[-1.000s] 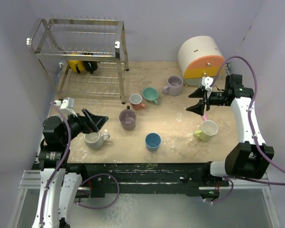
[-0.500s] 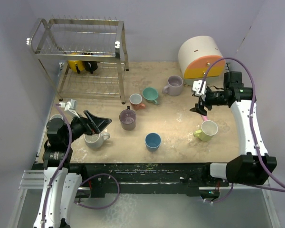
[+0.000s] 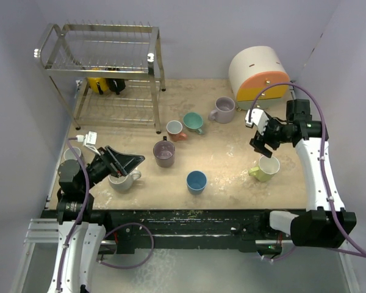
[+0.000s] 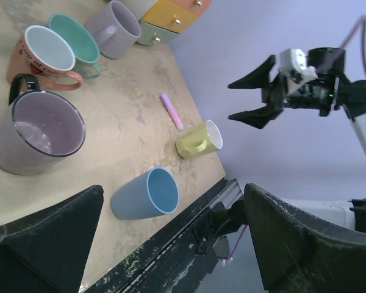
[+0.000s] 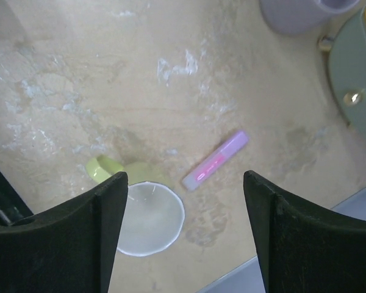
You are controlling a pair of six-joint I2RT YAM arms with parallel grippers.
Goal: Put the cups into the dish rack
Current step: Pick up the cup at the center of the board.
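While hovering above the tabletop (image 3: 232, 165), wide open and gripping nothing: right hand (image 4: 233, 101), just over an upright pale green mug (image 5: 147, 210), with a pink stick (image 5: 215, 162) beside it. Likewise spread and empty: left hand (image 3: 133, 165), over a white mug (image 3: 121, 181) near the front edge. Between them, loose on the tabletop: purple mug (image 3: 164, 152), blue mug (image 3: 196, 181), salmon mug (image 3: 174, 129), teal mug (image 3: 193, 121), lavender mug (image 3: 223, 108). At far left, silver dish rack (image 3: 110, 26), with yellow mug (image 3: 96, 81) and black mug (image 3: 116, 82) on its lower tier.
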